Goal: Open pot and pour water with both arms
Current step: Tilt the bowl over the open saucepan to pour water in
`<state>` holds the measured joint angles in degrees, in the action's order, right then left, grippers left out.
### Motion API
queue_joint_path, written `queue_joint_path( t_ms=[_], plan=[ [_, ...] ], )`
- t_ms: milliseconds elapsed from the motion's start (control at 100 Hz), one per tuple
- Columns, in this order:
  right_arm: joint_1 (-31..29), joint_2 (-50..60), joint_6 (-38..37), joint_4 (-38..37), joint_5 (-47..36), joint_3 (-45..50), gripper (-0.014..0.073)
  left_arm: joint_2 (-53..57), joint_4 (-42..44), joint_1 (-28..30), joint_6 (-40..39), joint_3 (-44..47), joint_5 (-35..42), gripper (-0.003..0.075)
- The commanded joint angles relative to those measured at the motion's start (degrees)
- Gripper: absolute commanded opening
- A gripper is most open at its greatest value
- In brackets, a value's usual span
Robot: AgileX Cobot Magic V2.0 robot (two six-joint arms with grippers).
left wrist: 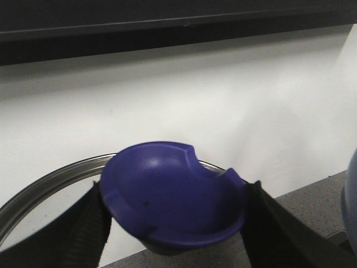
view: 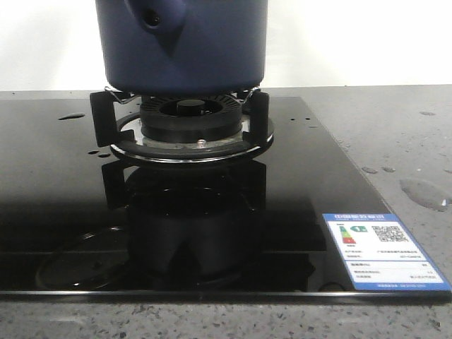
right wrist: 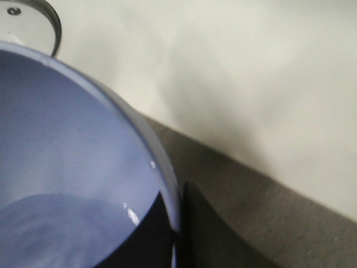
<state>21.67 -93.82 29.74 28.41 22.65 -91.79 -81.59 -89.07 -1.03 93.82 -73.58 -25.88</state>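
The dark navy pot [view: 183, 42] fills the top of the front view, its base at or just above the burner grate [view: 180, 120]; its side nub [view: 152, 18] faces the camera. My right gripper [right wrist: 177, 229] is shut on the pot's rim [right wrist: 139, 134], one finger inside the pale blue interior and one outside. My left gripper [left wrist: 175, 223] is shut on the blue knob [left wrist: 167, 190] of the glass lid [left wrist: 44, 187], held away from the pot in front of a white wall. Water shows as droplets [view: 424, 192] on the grey counter. Neither gripper shows in the front view.
The black glass cooktop [view: 63, 212] lies under the burner, with a label sticker [view: 381, 251] at its front right. Small drops [view: 70, 116] lie on the glass at the left. Grey stone counter [view: 395, 134] runs along the right. The lid also shows in the right wrist view [right wrist: 28, 22].
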Motion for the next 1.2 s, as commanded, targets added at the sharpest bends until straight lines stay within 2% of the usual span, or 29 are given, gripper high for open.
queue_joint_path(
  t_ms=[0, 190, 530, 600, 940, 1190],
  plan=[
    [1.1, 5.5, 3.3, 2.2, -14.4, 3.9, -0.0044, 2.7, -3.6, 0.0, -0.1, -2.3, -0.2, 0.0358],
    [3.9, 7.6, 4.4, 0.9, -29.9, 13.4, -0.0046, 2.7, -3.6, 0.0, -0.1, -2.3, -0.3, 0.0358],
    [8.9, 7.6, 4.4, -0.9, -54.6, 24.0, -0.0046, 2.7, -3.6, 0.0, -0.1, -2.3, -0.6, 0.0358],
    [9.5, 7.6, 4.4, -1.3, -57.2, 24.9, -0.0046, 2.7, -3.6, 0.0, -0.1, -2.3, -0.6, 0.0358],
    [9.5, 7.5, 4.4, -2.6, -59.2, 25.0, -0.0046, 2.7, -3.6, 0.0, -0.1, -2.3, -0.7, 0.0358],
    [10.0, 6.7, 4.3, -9.2, -73.3, 27.4, -0.0046, 2.7, -3.6, 0.0, -0.1, -2.3, -0.7, 0.0358]
  ],
)
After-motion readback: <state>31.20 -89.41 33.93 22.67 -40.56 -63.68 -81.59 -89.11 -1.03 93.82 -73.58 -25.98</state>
